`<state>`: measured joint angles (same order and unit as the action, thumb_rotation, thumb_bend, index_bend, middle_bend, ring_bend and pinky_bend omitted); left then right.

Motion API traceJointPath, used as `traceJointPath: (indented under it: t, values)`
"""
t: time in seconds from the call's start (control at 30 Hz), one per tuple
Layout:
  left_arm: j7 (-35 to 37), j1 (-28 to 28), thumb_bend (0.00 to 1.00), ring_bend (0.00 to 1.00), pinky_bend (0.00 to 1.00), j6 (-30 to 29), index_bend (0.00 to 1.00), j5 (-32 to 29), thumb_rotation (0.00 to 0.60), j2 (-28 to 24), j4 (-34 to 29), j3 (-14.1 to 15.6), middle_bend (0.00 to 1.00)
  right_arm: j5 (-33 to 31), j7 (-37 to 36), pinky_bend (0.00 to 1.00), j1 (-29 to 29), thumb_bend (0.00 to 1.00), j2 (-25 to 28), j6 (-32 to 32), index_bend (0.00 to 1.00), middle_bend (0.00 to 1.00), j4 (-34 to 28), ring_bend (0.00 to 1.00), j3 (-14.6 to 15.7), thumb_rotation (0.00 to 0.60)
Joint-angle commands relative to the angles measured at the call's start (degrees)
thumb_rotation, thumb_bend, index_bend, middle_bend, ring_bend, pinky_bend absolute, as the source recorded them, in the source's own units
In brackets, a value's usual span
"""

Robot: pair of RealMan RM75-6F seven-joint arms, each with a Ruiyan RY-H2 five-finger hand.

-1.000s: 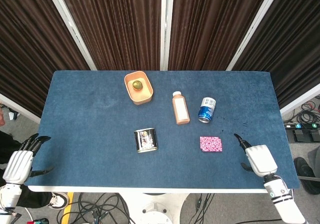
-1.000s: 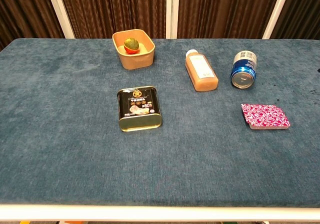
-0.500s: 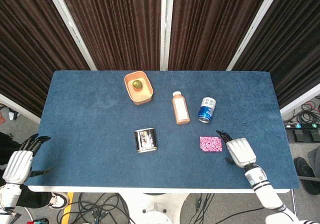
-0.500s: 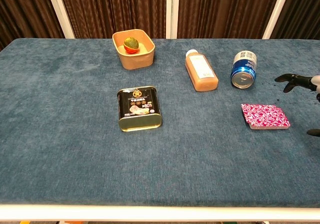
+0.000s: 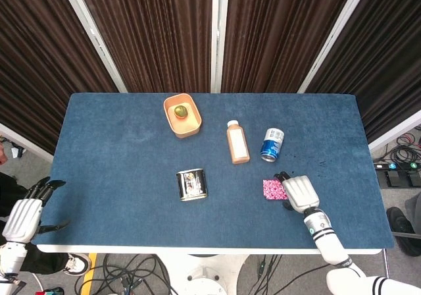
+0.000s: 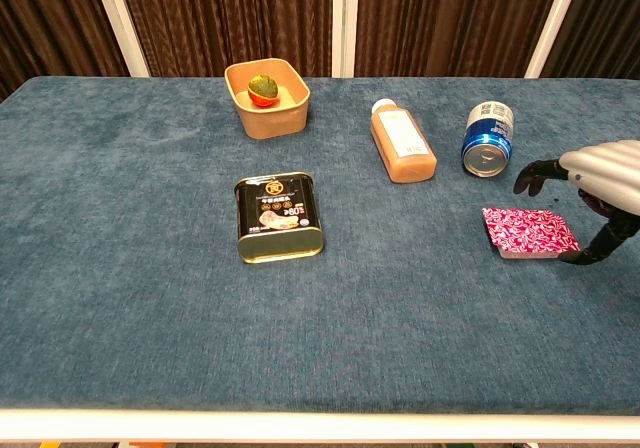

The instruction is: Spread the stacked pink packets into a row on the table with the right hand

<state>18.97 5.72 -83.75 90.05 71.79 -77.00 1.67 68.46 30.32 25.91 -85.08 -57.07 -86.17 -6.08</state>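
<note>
1. The left robot hand (image 5: pixel 23 217) hangs off the worktop's (image 5: pixel 118 143) 8 o'clock corner, fingers apart, holding nothing.
2. The pink packets (image 6: pixel 529 231) lie stacked at 5 o'clock of the blue can (image 6: pixel 488 139).
3. The right robot hand (image 6: pixel 600 180) hovers at the stack's 3 o'clock edge (fingers spread, empty), overlapping it from above.

Blue table (image 5: pixel 118 170): tin (image 5: pixel 191 184), bottle (image 5: pixel 237 142), can (image 5: pixel 272 143), probably stacked packets (image 6: pixel 530 232).
</note>
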Motion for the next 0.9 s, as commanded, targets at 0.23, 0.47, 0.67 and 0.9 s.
traceJointPath:
  t: [0.23,0.47,0.67,0.9]
  values:
    - [0.5,0.0,0.00,0.07,0.16,-0.1,0.19,-0.1,0.600,-0.1,0.2,-0.1,0.16,-3.1,2.3,0.88,1.5,0.10,-3.1,-0.2,0.25,0.27,2.0,0.82,-0.1,0.600]
    - [0.7,-0.2,0.00,0.07,0.16,-0.2,0.19,-0.2,0.600,-0.1,0.5,-0.1,0.16,-4.3,3.0,0.88,2.2,0.11,-4.2,-0.7,0.25,0.27,2.5,0.82,0.1,0.600]
    - [1.0,-0.2,0.00,0.07,0.16,-0.1,0.19,-0.3,0.600,0.0,0.8,-0.1,0.16,-5.9,4.0,0.88,2.6,0.11,-4.5,-0.8,0.25,0.28,2.7,0.82,0.4,0.600]
    - [1.1,-0.3,0.00,0.07,0.16,0.1,0.19,-0.3,0.600,0.2,1.1,0.0,0.16,-6.6,4.2,0.88,3.0,0.12,-4.7,-1.2,0.26,0.29,3.0,0.82,0.6,0.600]
